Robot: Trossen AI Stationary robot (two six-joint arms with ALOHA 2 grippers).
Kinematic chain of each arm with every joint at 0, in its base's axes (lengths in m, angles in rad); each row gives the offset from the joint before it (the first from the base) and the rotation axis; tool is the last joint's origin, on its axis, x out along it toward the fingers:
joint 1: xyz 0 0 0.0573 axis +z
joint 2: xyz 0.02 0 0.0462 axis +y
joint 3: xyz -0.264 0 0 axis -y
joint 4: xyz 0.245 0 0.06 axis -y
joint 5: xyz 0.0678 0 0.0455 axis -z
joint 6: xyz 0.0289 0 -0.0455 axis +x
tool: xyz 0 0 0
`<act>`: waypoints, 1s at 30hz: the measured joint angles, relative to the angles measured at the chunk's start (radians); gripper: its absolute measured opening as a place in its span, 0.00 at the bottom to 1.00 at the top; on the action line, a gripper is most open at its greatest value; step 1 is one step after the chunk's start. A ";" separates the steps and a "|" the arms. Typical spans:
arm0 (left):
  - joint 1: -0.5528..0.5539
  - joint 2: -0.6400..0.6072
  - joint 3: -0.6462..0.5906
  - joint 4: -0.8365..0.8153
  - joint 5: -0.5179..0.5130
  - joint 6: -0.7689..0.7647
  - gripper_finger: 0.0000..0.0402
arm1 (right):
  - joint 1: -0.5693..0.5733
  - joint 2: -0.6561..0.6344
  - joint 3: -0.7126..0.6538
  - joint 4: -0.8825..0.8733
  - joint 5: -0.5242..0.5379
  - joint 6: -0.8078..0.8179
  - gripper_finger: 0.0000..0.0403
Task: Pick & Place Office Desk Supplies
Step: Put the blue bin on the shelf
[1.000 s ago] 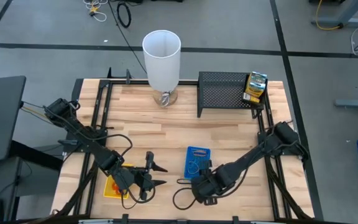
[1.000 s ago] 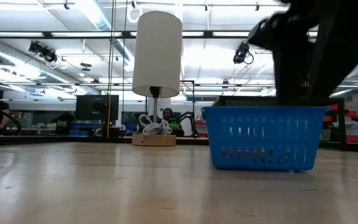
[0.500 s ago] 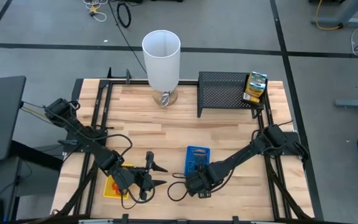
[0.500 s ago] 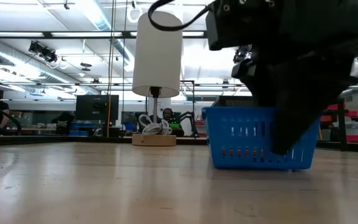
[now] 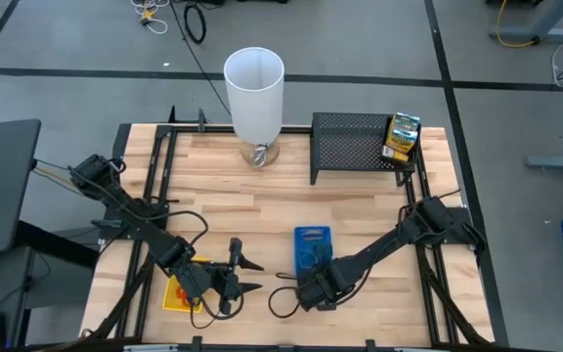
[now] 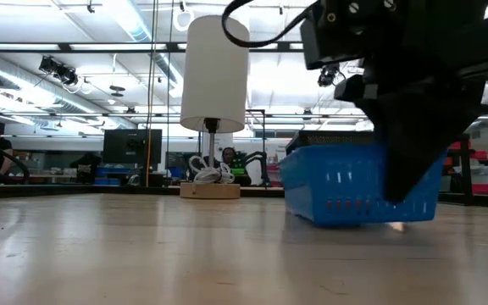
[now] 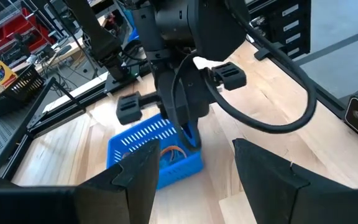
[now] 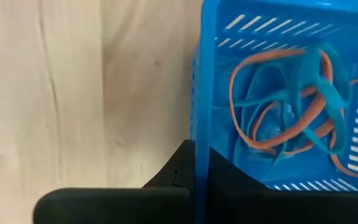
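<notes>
A blue slotted tray [image 5: 311, 244] sits near the table's middle front and holds orange and teal rubber-band loops [image 8: 291, 106]. My right gripper [image 5: 308, 279] is at the tray's near end, shut on its wall. In the low view the tray [image 6: 346, 186] stands tipped. My left gripper [image 5: 247, 274] hovers open at the near left, beside a yellow tray [image 5: 176, 290], with nothing between its fingers. A green-yellow box [image 5: 402, 137] rests on the black mesh rack [image 5: 355, 147]. My right gripper pinches the blue tray's thin side wall [image 8: 197, 146] close to its near left corner, one finger inside the tray and one outside. The fingers come from above, pointing down. The tray is tipped, one end raised and its bottom edge [image 6: 316, 219] still on the table.
A tall white cylinder [image 5: 254, 93] stands at the far middle, and the mesh rack stands to its right. Black rails [image 5: 159, 186] border the table's left and right sides. Bare wood [image 5: 262, 210] lies between the tray and the cylinder.
My right gripper has come down and a little toward the table's left edge onto the blue tray's near end and taken hold of its wall. The tray, flat on the table before, now stands tipped with one end lifted.
</notes>
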 joint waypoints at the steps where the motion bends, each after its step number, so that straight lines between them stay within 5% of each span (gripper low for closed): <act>1: 0.000 0.000 0.000 0.000 0.000 0.000 0.53 | 0.000 -0.005 0.000 -0.015 0.002 0.007 0.01; 8: 0.000 0.000 0.000 -0.001 0.000 0.000 0.53 | 0.006 -0.063 0.030 -0.130 0.066 0.035 0.01; 20: 0.000 0.000 0.000 -0.001 0.000 -0.004 0.53 | -0.052 -0.168 0.254 -0.597 0.268 -0.005 0.00; 30: 0.000 0.000 0.000 0.000 0.000 -0.005 0.53 | -0.251 -0.387 0.189 -0.616 0.318 -0.191 0.00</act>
